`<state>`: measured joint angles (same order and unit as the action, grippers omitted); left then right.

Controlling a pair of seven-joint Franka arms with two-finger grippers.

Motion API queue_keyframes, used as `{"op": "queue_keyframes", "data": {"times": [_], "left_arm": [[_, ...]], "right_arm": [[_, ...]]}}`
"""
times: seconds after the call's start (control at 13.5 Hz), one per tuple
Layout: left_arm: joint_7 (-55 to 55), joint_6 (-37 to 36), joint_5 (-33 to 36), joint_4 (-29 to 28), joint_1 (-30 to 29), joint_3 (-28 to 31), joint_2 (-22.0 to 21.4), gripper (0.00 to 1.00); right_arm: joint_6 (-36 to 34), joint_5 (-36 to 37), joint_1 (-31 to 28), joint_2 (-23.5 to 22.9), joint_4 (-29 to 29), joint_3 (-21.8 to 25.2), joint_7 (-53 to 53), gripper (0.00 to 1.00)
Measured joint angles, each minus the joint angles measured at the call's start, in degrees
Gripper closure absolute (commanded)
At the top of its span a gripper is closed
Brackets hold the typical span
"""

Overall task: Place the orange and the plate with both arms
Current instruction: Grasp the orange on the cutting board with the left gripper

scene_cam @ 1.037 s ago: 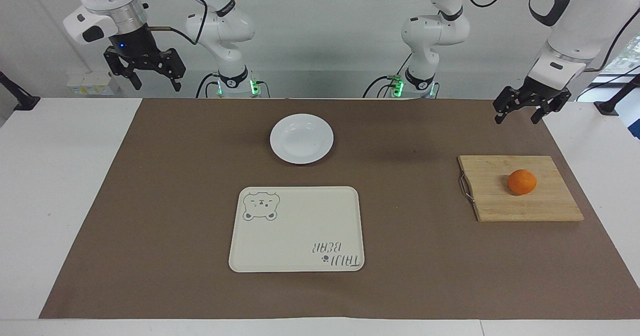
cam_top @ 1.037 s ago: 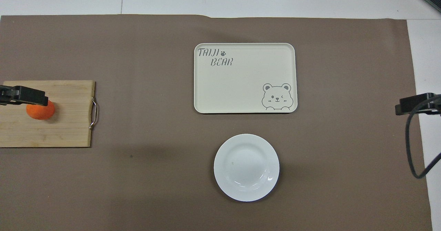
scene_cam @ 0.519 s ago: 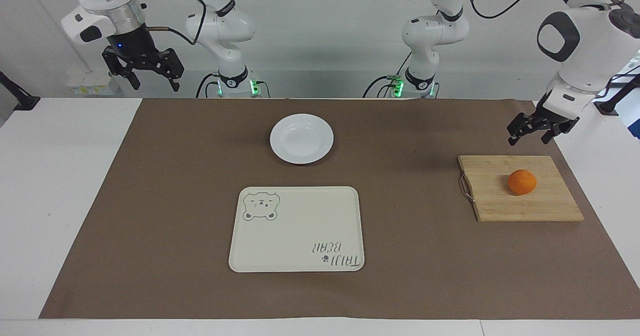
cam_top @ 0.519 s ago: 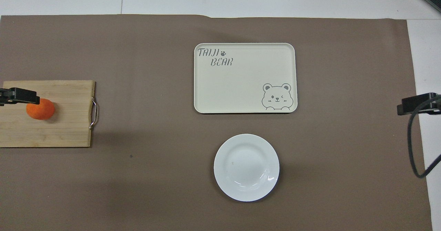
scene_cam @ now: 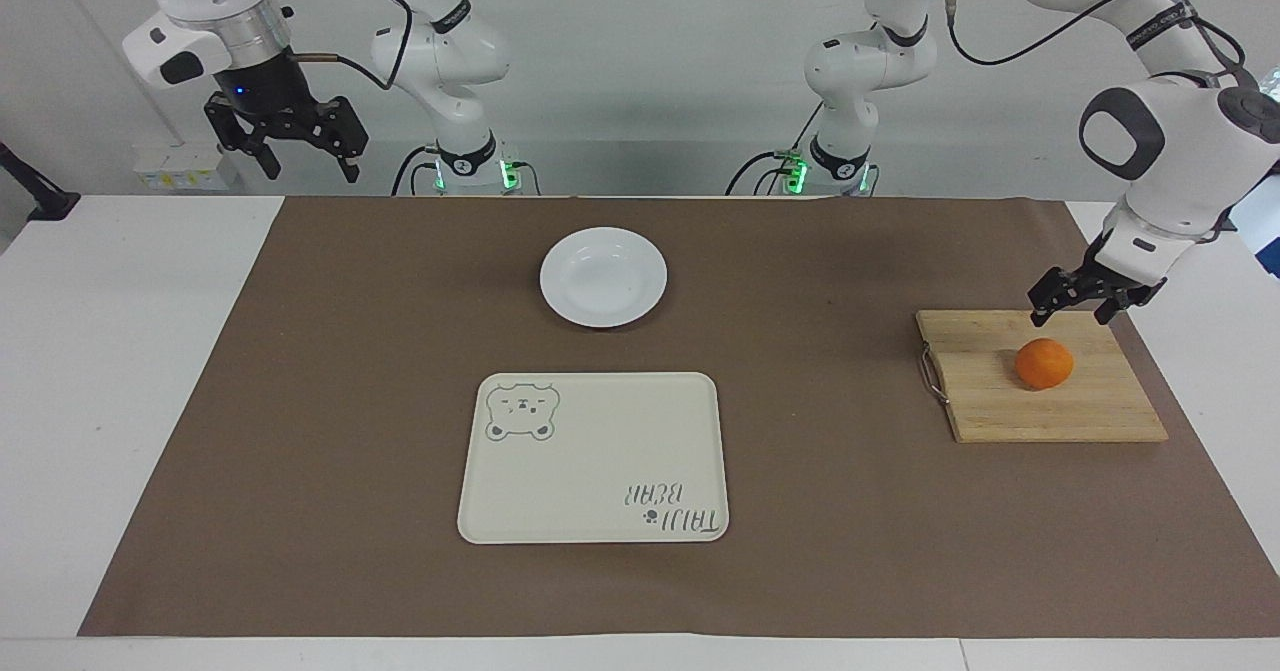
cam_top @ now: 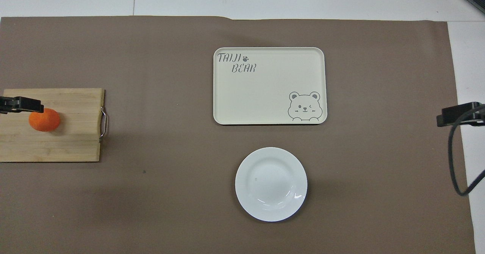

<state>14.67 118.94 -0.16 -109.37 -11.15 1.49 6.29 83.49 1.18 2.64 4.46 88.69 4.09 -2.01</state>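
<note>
The orange lies on a wooden cutting board at the left arm's end of the table; it also shows in the overhead view. My left gripper is open and hangs low over the board, just above the orange and apart from it; part of it shows in the overhead view. The white plate sits mid-table near the robots, also seen from overhead. My right gripper is open, empty and waits high at the right arm's end.
A cream tray with a bear drawing lies mid-table, farther from the robots than the plate. The cutting board has a metal handle on its side toward the tray. A brown mat covers the table.
My left gripper has come down and moved toward the cutting board, ending just above the orange. The right arm has hardly moved. Orange and plate are unmoved.
</note>
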Motion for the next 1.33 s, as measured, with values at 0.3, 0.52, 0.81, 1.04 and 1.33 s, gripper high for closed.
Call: {"op": "queue_keyframes", "data": {"times": [0.3, 0.52, 0.81, 1.04, 1.33], "left_arm": [[0.8, 7.0, 0.0, -2.9, -1.1, -0.1, 2.7, 0.0], [0.8, 11.4, 0.0, -3.7, -1.5, 0.0, 5.6, 0.0], [0.8, 15.9, 0.0, -4.7, -1.9, -0.1, 8.4, 0.0], [0.8, 16.5, 0.0, -5.1, -1.9, -0.2, 8.6, 0.0], [0.9, 16.5, 0.0, -5.9, -1.9, -0.2, 8.6, 0.0]], "right_arm": [[0.0, 0.0, 0.0, 0.0, 0.0, 0.0, 0.0, 0.0], [0.0, 0.0, 0.0, 0.1, 0.2, 0.0, 0.0, 0.0], [0.0, 0.0, -0.1, 0.1, 0.4, 0.0, 0.0, 0.0], [0.0, 0.0, -0.1, 0.1, 0.4, 0.1, 0.0, 0.0], [0.0, 0.0, -0.1, 0.2, 0.4, 0.1, 0.0, 0.0]]}}
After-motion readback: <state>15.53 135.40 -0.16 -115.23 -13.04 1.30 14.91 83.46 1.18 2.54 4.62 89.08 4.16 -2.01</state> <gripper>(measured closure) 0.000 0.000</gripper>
